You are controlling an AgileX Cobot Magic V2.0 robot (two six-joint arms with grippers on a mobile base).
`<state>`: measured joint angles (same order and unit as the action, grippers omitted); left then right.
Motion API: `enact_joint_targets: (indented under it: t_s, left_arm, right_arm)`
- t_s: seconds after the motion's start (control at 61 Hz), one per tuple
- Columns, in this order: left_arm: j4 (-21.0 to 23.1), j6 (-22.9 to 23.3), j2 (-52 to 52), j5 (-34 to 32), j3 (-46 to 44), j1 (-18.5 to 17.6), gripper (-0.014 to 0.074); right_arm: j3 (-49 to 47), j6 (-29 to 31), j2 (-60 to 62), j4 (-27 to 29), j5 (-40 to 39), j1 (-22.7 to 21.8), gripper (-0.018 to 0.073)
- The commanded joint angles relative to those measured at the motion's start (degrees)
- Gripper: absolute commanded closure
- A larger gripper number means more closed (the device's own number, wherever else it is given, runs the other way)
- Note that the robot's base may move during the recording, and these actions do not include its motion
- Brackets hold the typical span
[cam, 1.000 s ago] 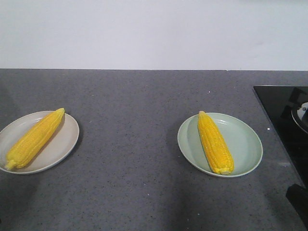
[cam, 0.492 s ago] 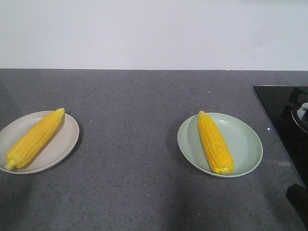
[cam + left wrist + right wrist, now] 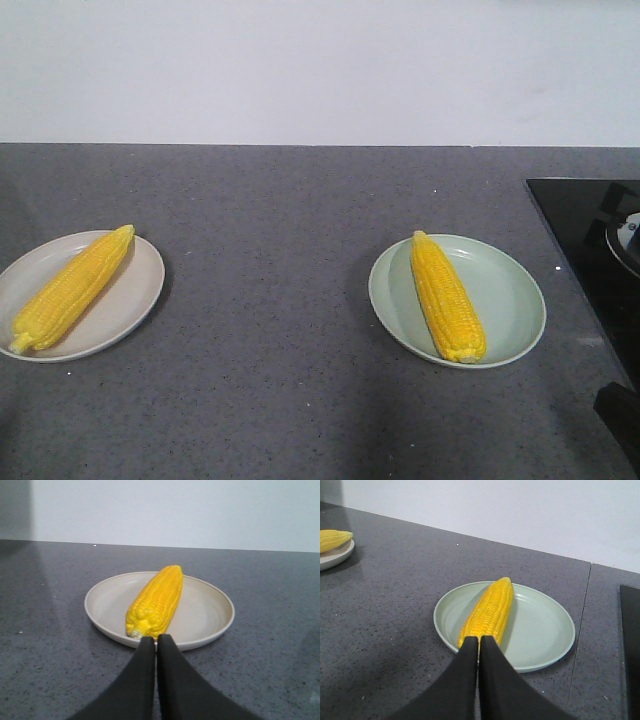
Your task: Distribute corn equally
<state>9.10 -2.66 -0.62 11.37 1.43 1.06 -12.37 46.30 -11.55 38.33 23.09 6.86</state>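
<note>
Corn (image 3: 70, 288) (image 3: 447, 297) one per plate (image 3: 135, 290) (image 3: 510, 300), split apparently done; both claws (image 3: 151, 639) (image 3: 479, 639) clenched, empty; retreat next.

We see a dark grey speckled countertop (image 3: 290, 250) running up to a plain white wall (image 3: 320, 70) at the far side. On the left sits a beige plate (image 3: 135, 285), cut by the left edge of the front view. Right of centre sits a pale green plate (image 3: 505, 295). At the far right a glossy black cooktop (image 3: 590, 250) lies set into the counter.
</note>
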Motion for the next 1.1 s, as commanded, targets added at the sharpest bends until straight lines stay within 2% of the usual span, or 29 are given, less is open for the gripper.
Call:
enact_joint_targets:
  t_s: [0.0,0.23,0.525,0.689,1.082]
  left_arm:
    - [-0.30,0.75,-0.68,-4.64,-1.29,1.20,0.0603]
    - [-0.05,1.50,-0.68,-5.13,-1.29,1.21,0.0603]
    - [-3.47,7.63,-0.74,-9.97,-1.29,1.00,0.0603]
    - [-1.42,7.64,-0.74,-10.15,-1.29,1.00,0.0603]
    - [-1.59,7.64,-0.74,-10.24,-1.29,1.00,0.0603]
  right_arm:
    - [-1.52,-0.15,-0.61,1.04,-2.92,-0.03,0.0564]
    - [-1.52,-0.15,-0.61,1.04,-2.92,-0.03,0.0564]
    - [-1.52,-0.15,-0.61,1.04,-2.85,-0.03,0.0564]
    - [-1.52,-0.15,-0.61,1.04,-2.85,-0.03,0.0564]
    - [-1.52,-0.15,-0.61,1.04,-2.85,-0.03,0.0564]
